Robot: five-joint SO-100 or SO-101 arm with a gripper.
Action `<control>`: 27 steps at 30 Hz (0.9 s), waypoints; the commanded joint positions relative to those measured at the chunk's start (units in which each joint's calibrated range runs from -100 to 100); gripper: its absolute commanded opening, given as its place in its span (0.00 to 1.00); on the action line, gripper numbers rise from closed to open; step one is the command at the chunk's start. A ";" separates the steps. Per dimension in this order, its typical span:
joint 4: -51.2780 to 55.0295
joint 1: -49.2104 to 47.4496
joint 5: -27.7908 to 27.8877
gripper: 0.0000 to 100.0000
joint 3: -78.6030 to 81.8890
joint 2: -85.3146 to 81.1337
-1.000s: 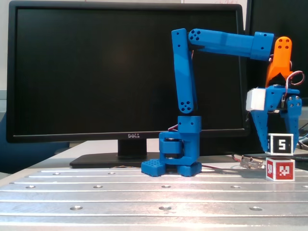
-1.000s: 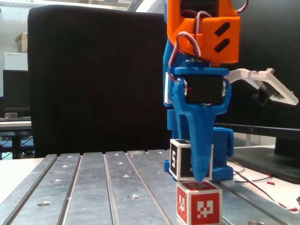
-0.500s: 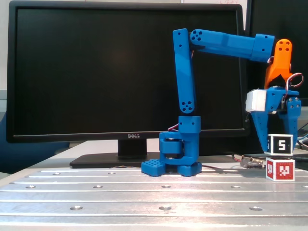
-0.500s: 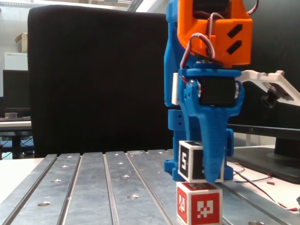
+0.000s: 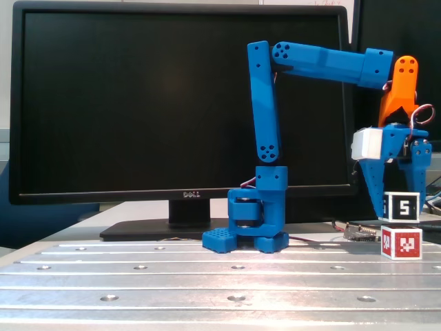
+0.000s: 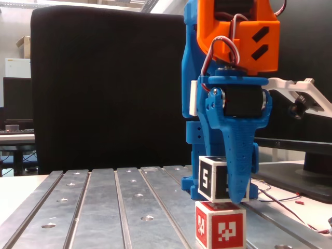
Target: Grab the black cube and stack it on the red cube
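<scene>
The black cube point(image 5: 402, 206) with a white "5" sits on top of the red cube point(image 5: 402, 243) at the right of the metal table. In the other fixed view the black cube point(image 6: 210, 179) rests on the red cube point(image 6: 220, 227), set a little to the right of it. My gripper point(image 5: 398, 205) hangs straight down over the stack with its blue fingers point(image 6: 238, 166) on either side of the black cube. One finger covers the cube's right part in that view; the other is hidden behind it. The jaws stand at the cube's width, closed on it.
The arm's blue base point(image 5: 258, 221) stands mid-table in front of a large dark monitor point(image 5: 138, 103). The ribbed metal table point(image 5: 172, 276) stretches left of the stack. Cables and a small connector point(image 5: 358, 231) lie beside the red cube.
</scene>
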 commanded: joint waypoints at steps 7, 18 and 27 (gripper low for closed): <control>-0.34 0.05 0.36 0.18 -0.71 -0.33; -1.20 0.28 0.46 0.17 -0.08 -0.24; -1.54 0.42 0.46 0.17 0.55 -0.24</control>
